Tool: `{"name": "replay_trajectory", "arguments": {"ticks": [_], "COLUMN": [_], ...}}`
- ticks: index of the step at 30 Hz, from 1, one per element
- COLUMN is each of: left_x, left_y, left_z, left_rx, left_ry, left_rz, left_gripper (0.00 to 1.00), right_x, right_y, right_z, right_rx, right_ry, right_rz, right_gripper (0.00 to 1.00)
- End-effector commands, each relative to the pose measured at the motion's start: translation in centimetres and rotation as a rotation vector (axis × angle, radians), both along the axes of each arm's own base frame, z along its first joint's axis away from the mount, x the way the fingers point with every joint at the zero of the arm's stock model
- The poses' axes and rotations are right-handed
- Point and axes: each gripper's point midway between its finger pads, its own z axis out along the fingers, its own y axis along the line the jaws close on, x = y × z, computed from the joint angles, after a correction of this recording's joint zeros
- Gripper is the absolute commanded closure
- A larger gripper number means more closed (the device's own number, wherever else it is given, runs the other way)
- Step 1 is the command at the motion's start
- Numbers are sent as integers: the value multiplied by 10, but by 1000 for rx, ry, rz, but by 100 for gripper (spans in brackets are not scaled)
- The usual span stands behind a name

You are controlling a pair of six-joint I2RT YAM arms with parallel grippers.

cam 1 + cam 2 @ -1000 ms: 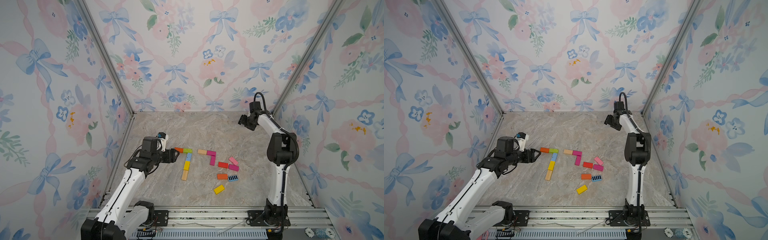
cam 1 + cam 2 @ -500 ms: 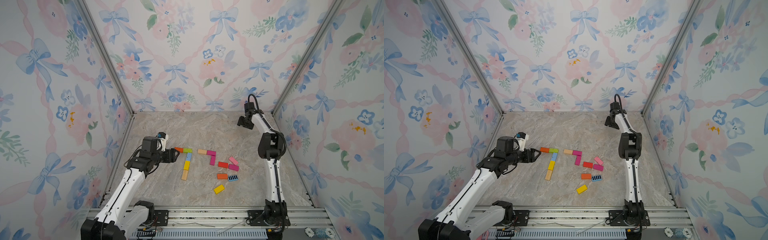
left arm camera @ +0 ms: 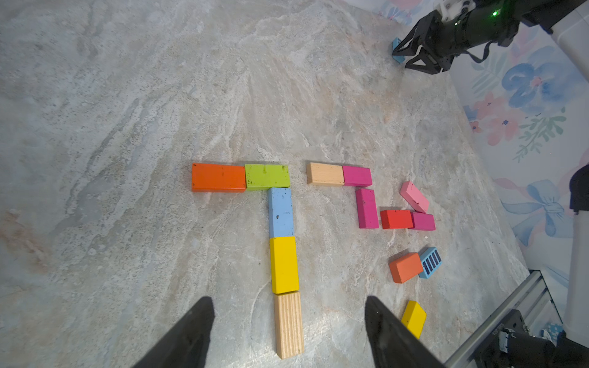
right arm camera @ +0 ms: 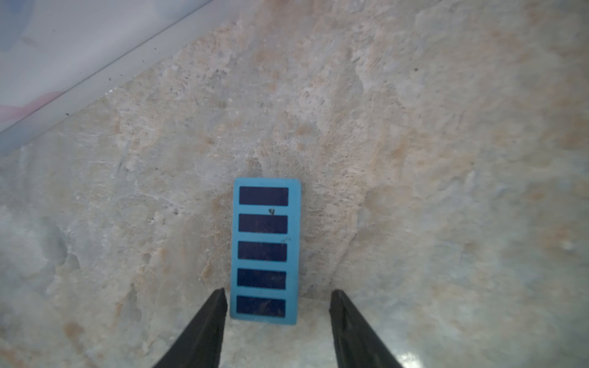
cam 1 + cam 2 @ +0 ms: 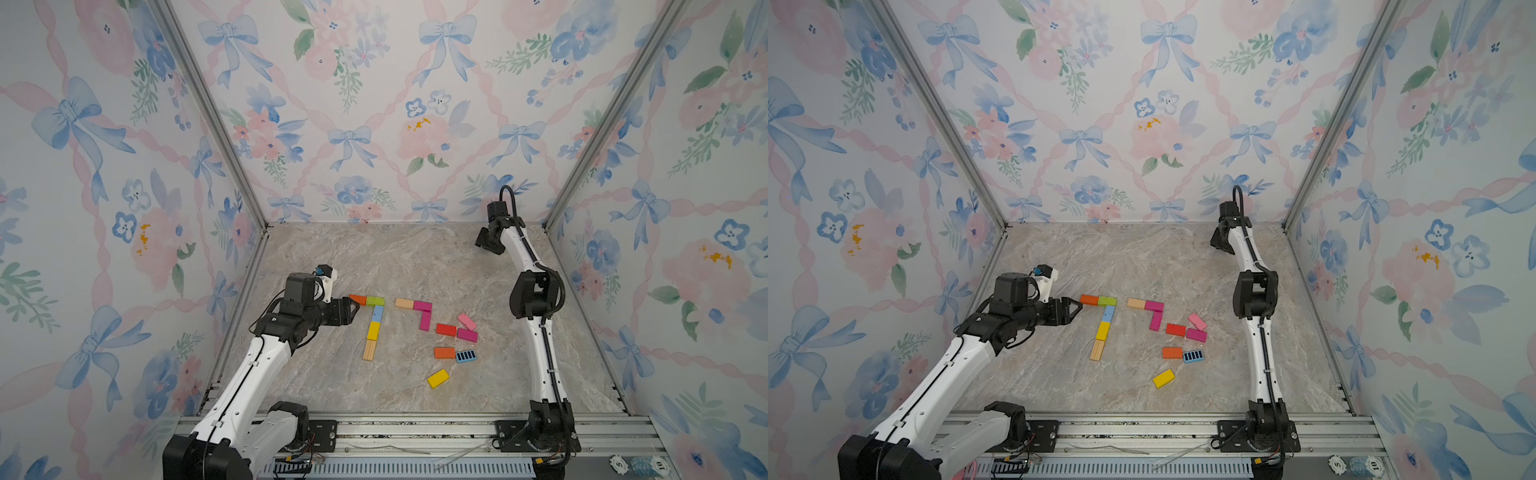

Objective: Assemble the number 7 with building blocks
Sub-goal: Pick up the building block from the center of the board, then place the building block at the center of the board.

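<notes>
The number 7 lies flat in both top views: an orange block and a green block form the bar. Light blue, yellow and lined wood blocks form the stem. My left gripper stands open and empty beside the orange block; in its wrist view the left gripper straddles the lined wood block from above. My right gripper is at the back right. There the right gripper is open around a black-striped blue block, one finger at its edge.
A tan block and two magenta blocks make a corner shape right of the 7. Loose red, pink, magenta, orange, striped blue and yellow blocks lie nearer the front right. The back wall stands close behind the right gripper.
The right arm's elbow has swung a little to the left while its gripper stayed at the back right. The left arm and the blocks have not moved.
</notes>
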Motion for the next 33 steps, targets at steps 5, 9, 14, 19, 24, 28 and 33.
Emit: {"name": "replay_trajectory", "arguments": {"ticks": [5, 9, 14, 19, 24, 28, 33], "left_x": [1, 2, 1, -1, -4, -12, -22], "left_y": [-5, -6, -6, -7, -18, -30, -49], "left_z": [1, 2, 2, 4, 7, -1, -5], "left_rx": [-14, -16, -21, -39, -120, -158, -169], "left_ry": [1, 1, 4, -6, -6, 20, 56], "left_rz": [-23, -24, -25, -20, -35, -55, -90], "left_gripper": [23, 22, 22, 22, 22, 22, 23], "right_x": [-15, -14, -15, -47, -127, -209, -315], "right_y": [2, 0, 2, 13, 47, 88, 145], "right_z": [-48, -47, -23, 12, 58, 88, 102], "right_rx": [39, 35, 22, -8, 28, 81, 175], "right_ry": [102, 95, 59, 97, 73, 49, 41], "right_rz": [-40, -47, -17, 73, 188, 292, 395], "right_gripper": [56, 70, 74, 75, 76, 76, 75]}}
